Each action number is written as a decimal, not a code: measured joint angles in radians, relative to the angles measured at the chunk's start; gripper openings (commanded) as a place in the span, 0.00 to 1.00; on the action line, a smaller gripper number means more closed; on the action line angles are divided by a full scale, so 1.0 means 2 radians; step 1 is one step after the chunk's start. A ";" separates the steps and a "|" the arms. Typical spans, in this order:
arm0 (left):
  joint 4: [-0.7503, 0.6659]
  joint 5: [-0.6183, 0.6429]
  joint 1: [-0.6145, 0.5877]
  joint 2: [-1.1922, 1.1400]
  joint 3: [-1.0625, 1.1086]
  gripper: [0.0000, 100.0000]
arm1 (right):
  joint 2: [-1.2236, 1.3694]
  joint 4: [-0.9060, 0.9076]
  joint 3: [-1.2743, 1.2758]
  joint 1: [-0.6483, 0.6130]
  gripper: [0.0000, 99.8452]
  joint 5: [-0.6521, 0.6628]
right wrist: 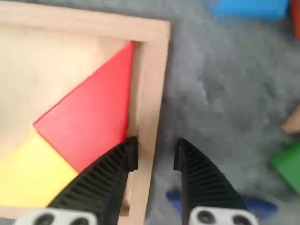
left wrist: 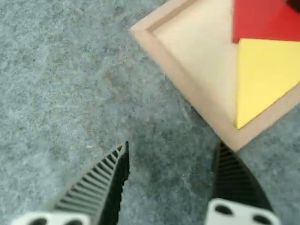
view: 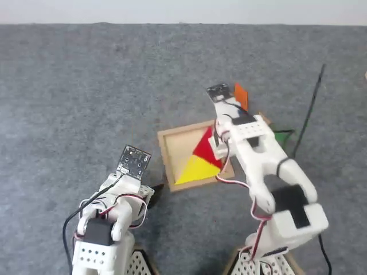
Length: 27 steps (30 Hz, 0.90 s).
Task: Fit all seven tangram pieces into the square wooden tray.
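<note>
Left claw (left wrist: 172, 146) released over desk (left wrist: 56, 84) beside tray (left wrist: 180, 80) corner; right claw (right wrist: 154, 143) released, astride tray rim beside red triangle (right wrist: 93, 117).

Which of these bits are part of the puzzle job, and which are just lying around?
Job: wooden tray, red triangle, yellow triangle, orange piece, green piece, blue piece.
Lying about: black cable, grey mat.

Tray (view: 180, 146) sits mid-frame on my counter (view: 86, 86), upper triangle in its right half and lower triangle along its front side, loose pieces (view: 282, 136) further right.
</note>
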State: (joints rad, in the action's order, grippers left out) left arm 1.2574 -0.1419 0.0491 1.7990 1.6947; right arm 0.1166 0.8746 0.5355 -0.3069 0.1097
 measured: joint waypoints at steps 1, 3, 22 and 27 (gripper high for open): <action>0.000 0.000 0.000 0.000 0.000 0.28 | -0.015 -0.003 0.015 0.005 0.14 0.000; 0.000 0.000 0.000 0.000 0.000 0.28 | -0.051 -0.013 0.059 0.012 0.14 0.000; 0.000 0.000 0.000 0.000 0.000 0.28 | -0.218 -0.028 0.091 -0.021 0.15 0.001; 0.000 0.000 0.000 0.000 0.000 0.28 | -0.087 -0.049 0.021 -0.029 0.15 -0.004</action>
State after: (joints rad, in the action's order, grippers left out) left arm 1.2574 -0.1419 0.0491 1.7990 1.6947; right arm -0.0583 0.7764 0.5785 -0.3652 0.1020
